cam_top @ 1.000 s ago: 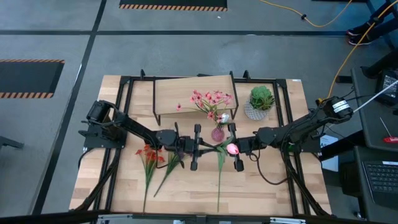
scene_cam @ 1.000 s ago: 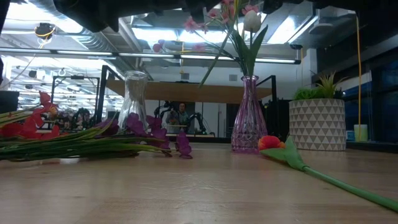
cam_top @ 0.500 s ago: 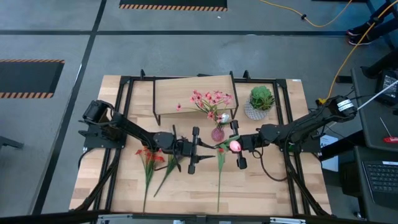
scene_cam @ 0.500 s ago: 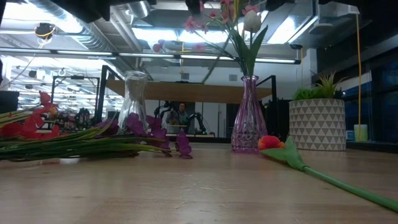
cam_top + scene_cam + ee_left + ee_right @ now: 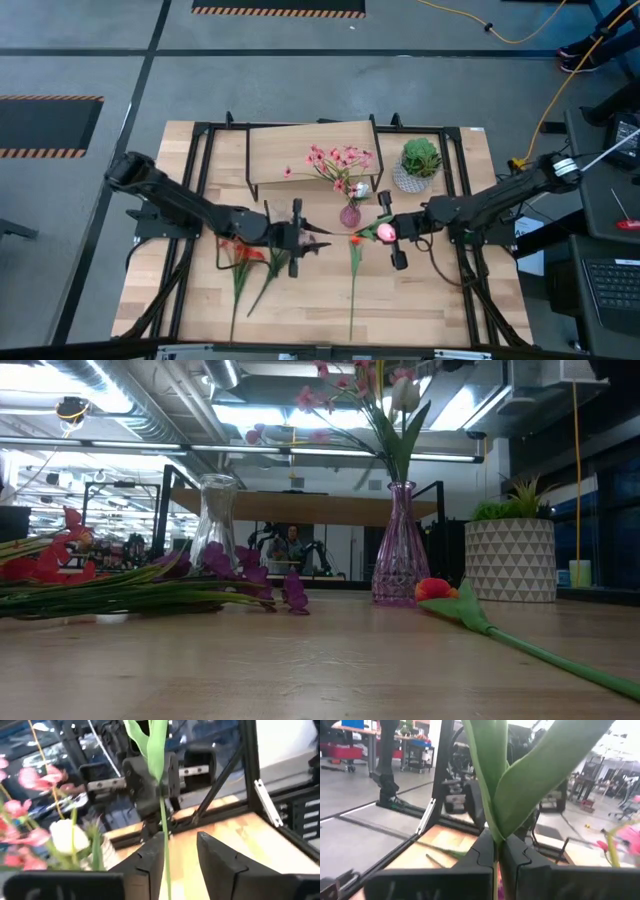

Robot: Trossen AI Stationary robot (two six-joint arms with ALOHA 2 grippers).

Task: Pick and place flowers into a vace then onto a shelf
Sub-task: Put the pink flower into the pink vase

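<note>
A pink tulip [image 5: 385, 232] on a thin green stem stands upright over the table's middle, with my right gripper [image 5: 372, 233] shut on it. My left gripper [image 5: 322, 244] hovers open a little to its left; the hanging stem [image 5: 164, 825] shows between its fingers, close to one of them. A pink glass vase [image 5: 400, 550] stands on the table before the shelf [image 5: 310, 150], with pink blossoms and a white tulip in it. A clear vase [image 5: 215, 520] stands on the table farther left. An orange tulip [image 5: 436, 589] and red and purple flowers [image 5: 100, 592] lie flat on the table. My right gripper pinches the tulip's stem [image 5: 496, 837] between its two fingers, just under the base of the long leaves [image 5: 520, 785]. The fingers come level from the table's right, across the stem. The flower is upright and lifted clear, its stem hanging below. My left gripper: I cannot tell whether one finger [image 5: 150, 862] touches the stem.
A round green plant in a patterned white pot [image 5: 418, 165] stands at the back right, beside the shelf. A black metal frame [image 5: 200, 160] runs around the table's working area. Bare tabletop [image 5: 420, 310] lies toward the near edge.
My left gripper has drawn back from the tulip toward the table's left edge and risen. My right gripper has lifted the pink tulip a little and shifted slightly toward the right edge. Both arms have left the top of the low view.
</note>
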